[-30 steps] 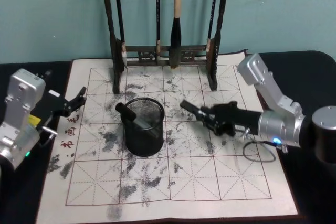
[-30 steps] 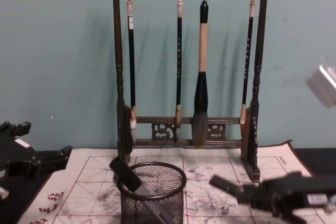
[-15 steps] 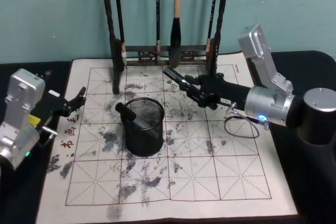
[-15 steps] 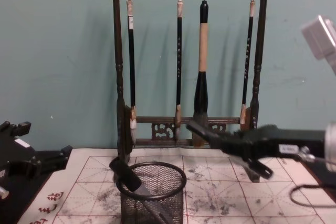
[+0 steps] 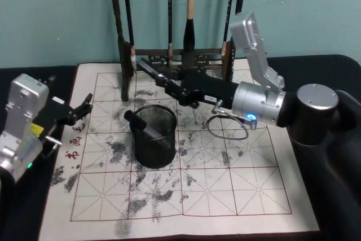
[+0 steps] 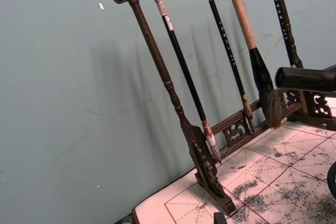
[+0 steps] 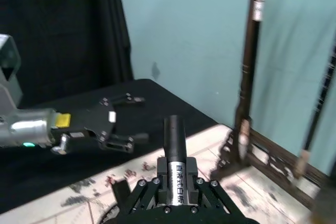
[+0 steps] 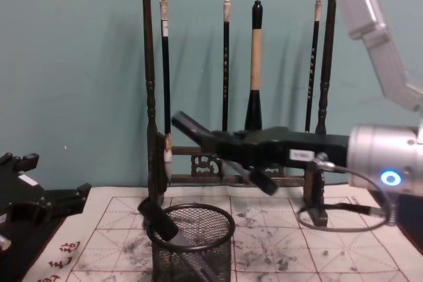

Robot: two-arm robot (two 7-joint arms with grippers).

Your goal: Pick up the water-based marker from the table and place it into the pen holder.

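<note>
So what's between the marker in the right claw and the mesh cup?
Only open air: in the chest view the marker in the right claw hangs higher than the cup, nothing between.

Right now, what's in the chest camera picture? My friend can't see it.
The right gripper holds a marker above the black mesh pen holder, where another marker already leans. Behind stands a wooden rack with four hanging brushes; the left gripper sits open at the left edge.

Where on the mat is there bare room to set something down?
The mat is free between the holder and its near edge, and at the near right corner. Crowded: between holder and rack, where the right pincer holds a marker; the left pincer sits at the left edge.
</note>
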